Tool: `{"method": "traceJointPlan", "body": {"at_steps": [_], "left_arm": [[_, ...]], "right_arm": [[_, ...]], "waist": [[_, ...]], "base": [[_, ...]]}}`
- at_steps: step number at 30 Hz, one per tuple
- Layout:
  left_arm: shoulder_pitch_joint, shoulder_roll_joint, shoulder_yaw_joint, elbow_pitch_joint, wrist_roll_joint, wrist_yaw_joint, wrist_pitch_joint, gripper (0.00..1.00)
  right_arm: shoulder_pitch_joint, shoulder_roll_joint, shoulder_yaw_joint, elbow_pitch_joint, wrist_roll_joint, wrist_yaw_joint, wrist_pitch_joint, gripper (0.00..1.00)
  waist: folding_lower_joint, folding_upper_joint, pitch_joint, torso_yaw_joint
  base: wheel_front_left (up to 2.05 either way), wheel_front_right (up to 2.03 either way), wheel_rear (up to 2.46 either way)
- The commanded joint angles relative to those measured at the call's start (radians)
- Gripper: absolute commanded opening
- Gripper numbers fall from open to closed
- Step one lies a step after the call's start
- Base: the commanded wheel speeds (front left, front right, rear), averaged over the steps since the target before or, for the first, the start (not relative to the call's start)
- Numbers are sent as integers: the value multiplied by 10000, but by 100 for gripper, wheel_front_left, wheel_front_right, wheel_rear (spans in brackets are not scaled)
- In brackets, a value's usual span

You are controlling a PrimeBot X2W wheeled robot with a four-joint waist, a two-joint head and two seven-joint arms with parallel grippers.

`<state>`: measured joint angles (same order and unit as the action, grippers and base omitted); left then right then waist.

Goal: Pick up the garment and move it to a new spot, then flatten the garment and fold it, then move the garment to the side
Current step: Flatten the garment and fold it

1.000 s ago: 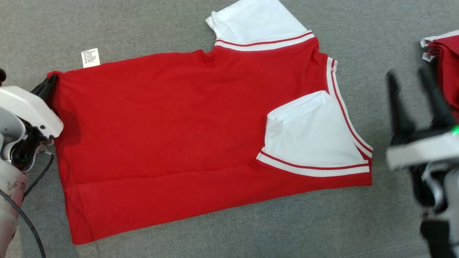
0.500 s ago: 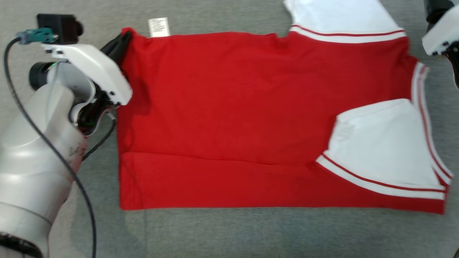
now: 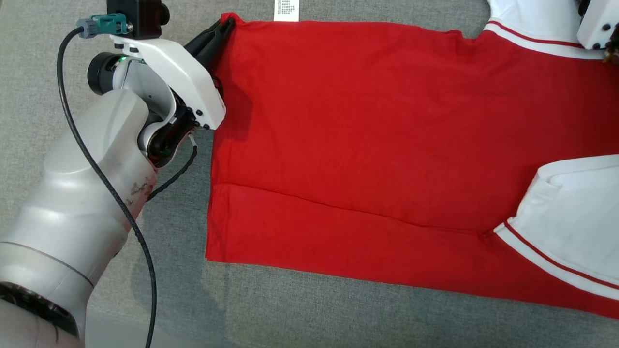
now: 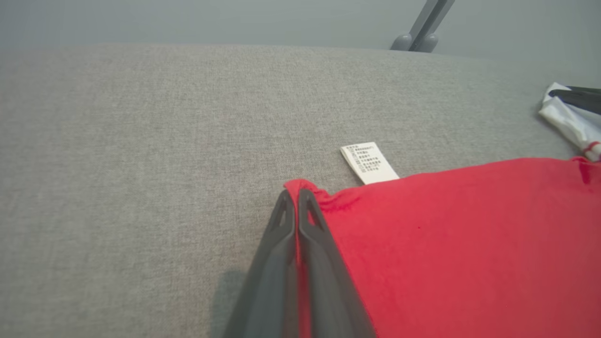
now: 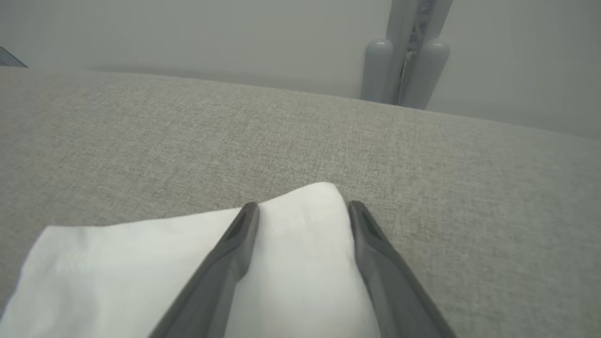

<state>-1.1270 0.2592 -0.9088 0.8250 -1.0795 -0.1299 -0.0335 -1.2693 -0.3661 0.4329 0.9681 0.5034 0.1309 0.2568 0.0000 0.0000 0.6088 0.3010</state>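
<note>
**Two end effectors on one soft red shirt**

The grey fabric-covered worktop (image 3: 338, 314) carries the garment (image 3: 387, 121), a red shirt with white, red-striped sleeves. It lies spread nearly flat, with one long crease across its lower part. In the head view its hem edge is toward the robot's left and its sleeves are toward the right.

The far white sleeve (image 5: 141, 272) lies flat on the worktop. Its corner sits between the fingers of the right end effector (image 5: 304, 206), which stands wide open astride it and grips nothing. The left end effector (image 4: 292, 195) is closed tight on the far red corner of the hem, just beside the small white care label (image 4: 370, 163).

I judge the cloth light and limp, prone to sag and wrinkle, with no stiffness to carry a fold. It wants holds at corners and seams, two at once and kept taut, so that the lifted edge travels straight.
</note>
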Motion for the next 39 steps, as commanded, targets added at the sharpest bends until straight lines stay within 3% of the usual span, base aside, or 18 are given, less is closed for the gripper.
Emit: {"method": "traceJointPlan", "body": {"at_steps": [1, 2, 15, 23, 31, 39], "left_arm": [[-188, 53, -93, 60, -162, 1, -86, 0], [-207, 79, -186, 77, -238, 1, -125, 0], [-371, 874, -692, -294, -1668, 0, -606, 0], [-26, 1362, -690, -852, -2335, 0, -1024, 0], [1877, 2298, -481, -2320, -3359, 0, -1770, 0], [3659, 3414, -15, -3540, -3758, 0, -2199, 0]], "right_arm": [[52, -34, 178, 194, 116, -4, 160, 45], [-27, -67, 270, 200, 214, -4, 132, 0], [-348, -947, 1143, -927, 1808, -4, -1017, 0], [317, -1218, 1575, -1868, 2857, -4, -1304, 0], [2916, -1803, 1577, -4536, 4529, -2, -1675, 0], [6603, -1991, 325, -7734, 5337, -2, -2368, 0]], "waist": [[0, 0, 6, 3], [0, 0, -5, -6], [0, 0, -592, -478], [0, 0, -879, -762], [0, 0, -1364, -1293], [0, 0, -1754, -1930]], "base": [[0, 0, 0], [0, 0, 0], [0, 0, 0], [0, 0, 0], [0, 0, 0], [0, 0, 0]]}}
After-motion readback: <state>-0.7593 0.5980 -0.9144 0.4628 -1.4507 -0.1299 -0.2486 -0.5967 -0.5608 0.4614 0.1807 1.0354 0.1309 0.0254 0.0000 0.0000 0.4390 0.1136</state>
